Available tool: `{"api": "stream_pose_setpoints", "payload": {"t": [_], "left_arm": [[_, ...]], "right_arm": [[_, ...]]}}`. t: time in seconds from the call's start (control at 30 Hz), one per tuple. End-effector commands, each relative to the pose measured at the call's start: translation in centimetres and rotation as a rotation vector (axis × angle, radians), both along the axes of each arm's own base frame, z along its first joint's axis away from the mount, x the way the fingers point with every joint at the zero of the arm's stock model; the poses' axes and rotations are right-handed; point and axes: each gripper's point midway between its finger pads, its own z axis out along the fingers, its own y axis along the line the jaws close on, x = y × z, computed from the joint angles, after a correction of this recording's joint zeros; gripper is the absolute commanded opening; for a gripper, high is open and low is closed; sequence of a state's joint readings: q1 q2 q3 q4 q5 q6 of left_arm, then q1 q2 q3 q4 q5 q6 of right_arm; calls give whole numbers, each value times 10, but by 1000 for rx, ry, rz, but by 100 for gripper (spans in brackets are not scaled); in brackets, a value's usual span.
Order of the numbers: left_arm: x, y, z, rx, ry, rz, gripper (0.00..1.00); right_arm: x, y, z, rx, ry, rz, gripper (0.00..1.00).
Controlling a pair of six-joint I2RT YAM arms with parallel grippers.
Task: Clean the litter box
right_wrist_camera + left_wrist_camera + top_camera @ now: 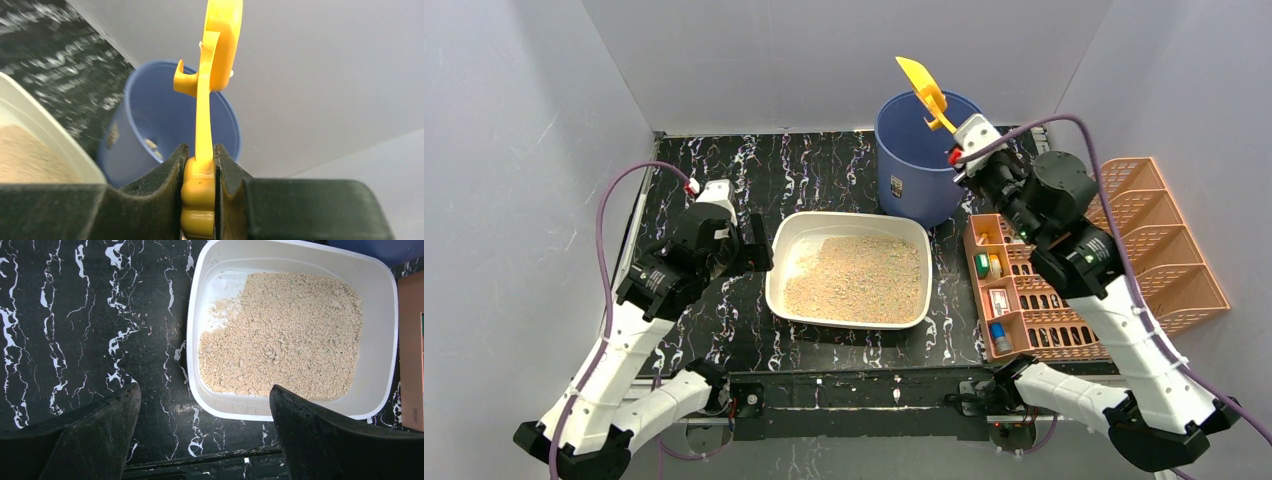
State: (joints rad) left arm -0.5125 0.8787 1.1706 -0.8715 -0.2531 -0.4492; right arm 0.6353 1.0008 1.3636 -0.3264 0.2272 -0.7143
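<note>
The litter box (776,262) is a shallow white tray of tan litter at the table's middle. It also fills the upper right part of the left wrist view (380,330), with bare white floor at its upper left corner. My left gripper (759,252) is open and empty, hovering just left of the box's left rim (205,397). My right gripper (958,150) is shut on the handle of a yellow scoop (924,90), held raised over the tall blue bucket (902,170). In the right wrist view the scoop (214,70) stands edge-on between the jaws (200,152) above the bucket (150,125), which holds a few clumps.
An orange-pink lattice organiser rack (1164,270) with small items stands right of the box, under my right arm. Grey walls enclose the table on three sides. The black marbled mat (724,170) lies under everything.
</note>
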Motion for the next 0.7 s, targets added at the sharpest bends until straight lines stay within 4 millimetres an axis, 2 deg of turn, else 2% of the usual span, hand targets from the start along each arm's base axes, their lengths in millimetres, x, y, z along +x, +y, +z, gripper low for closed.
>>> {"api": "stream_pose_setpoints", "payload": {"t": [0.0, 0.2, 0.43, 0.67], "left_arm": [[-3, -1, -18, -6, 49, 15, 98], [1, -10, -62, 7, 156, 25, 98], [16, -21, -90, 23, 195, 13, 98], [33, -26, -117, 56, 237, 35, 98]], "right_arm": [[-39, 16, 29, 346, 128, 138, 1], [-64, 22, 5, 524, 368, 148, 1], [-99, 38, -29, 582, 677, 197, 1], [-117, 37, -75, 549, 927, 98, 1]]}}
